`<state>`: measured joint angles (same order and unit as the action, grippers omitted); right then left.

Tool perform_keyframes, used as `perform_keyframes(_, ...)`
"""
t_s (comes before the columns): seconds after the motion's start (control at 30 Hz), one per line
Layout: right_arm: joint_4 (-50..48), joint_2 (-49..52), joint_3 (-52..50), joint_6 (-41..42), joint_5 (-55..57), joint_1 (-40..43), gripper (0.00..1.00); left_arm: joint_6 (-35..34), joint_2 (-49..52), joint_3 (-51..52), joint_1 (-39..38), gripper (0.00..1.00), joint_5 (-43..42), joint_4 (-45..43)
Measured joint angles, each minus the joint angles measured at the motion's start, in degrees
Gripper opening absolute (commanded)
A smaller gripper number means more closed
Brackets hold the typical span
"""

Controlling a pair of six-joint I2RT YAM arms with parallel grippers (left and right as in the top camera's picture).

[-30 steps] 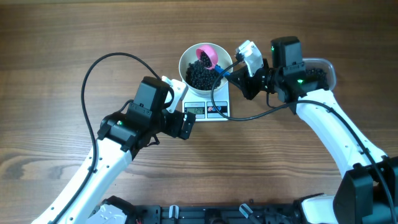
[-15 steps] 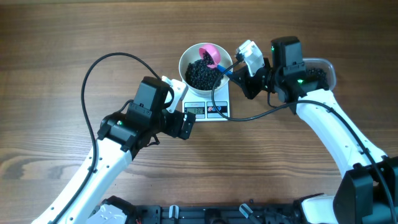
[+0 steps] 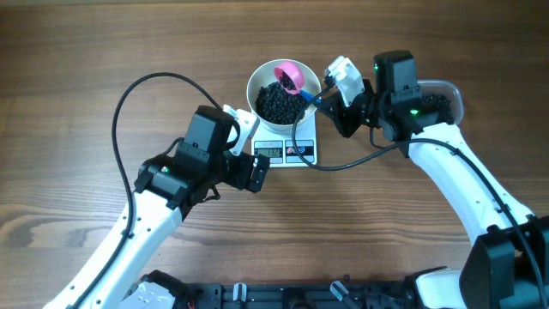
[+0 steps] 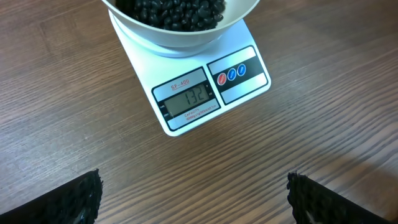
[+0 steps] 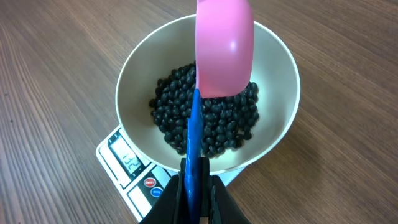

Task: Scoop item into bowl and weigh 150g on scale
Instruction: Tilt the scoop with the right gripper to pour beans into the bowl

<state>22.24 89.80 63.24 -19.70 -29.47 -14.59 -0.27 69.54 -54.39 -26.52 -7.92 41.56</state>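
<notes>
Clamping the thin blue handle (image 5: 194, 143) of a pink scoop (image 5: 224, 50), the right tool (image 5: 194, 186) is closed tight, its jaws pinched on the handle's end. The scoop head hangs over the white bowl (image 3: 257, 86), a little toward the far rim from its middle. In the overhead view some black beans (image 3: 279, 103) show at its lip.

The bowl sits on the white scale (image 3: 296, 153), in the far half of the desk (image 3: 103, 51) and about midway between its left and right edges. It covers the far part of the scale. The near edge, with the grey display (image 4: 186, 102) and round buttons (image 4: 231, 74), stays bare. The display reads 132. Beans form a dark heap in the bowl's bottom, with the white wall bare above them.

The left tool (image 4: 196, 199) stands wide and holds nothing. Its two dark fingertips (image 4: 81, 199) are far apart at the lower corners of its own camera view. It hovers over bare wood just on the near side of the scale, and it touches neither the scale nor the bowl.

A clear tub (image 3: 446, 94) with dark contents lies toward the right edge of the desk, partly hidden behind the right arm.
</notes>
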Motion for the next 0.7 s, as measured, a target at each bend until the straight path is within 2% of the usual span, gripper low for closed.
perform_keyframes(0.2,0.04,0.0,0.0,-0.26,0.83,0.0,0.04,0.0,0.0,0.0,0.0,1.0,0.0,0.0)
perform_keyframes(0.7,1.51,0.0,0.0,-6.88,5.77,-1.49,0.04,0.0,0.0,0.0,0.0,1.0,0.0,0.0)
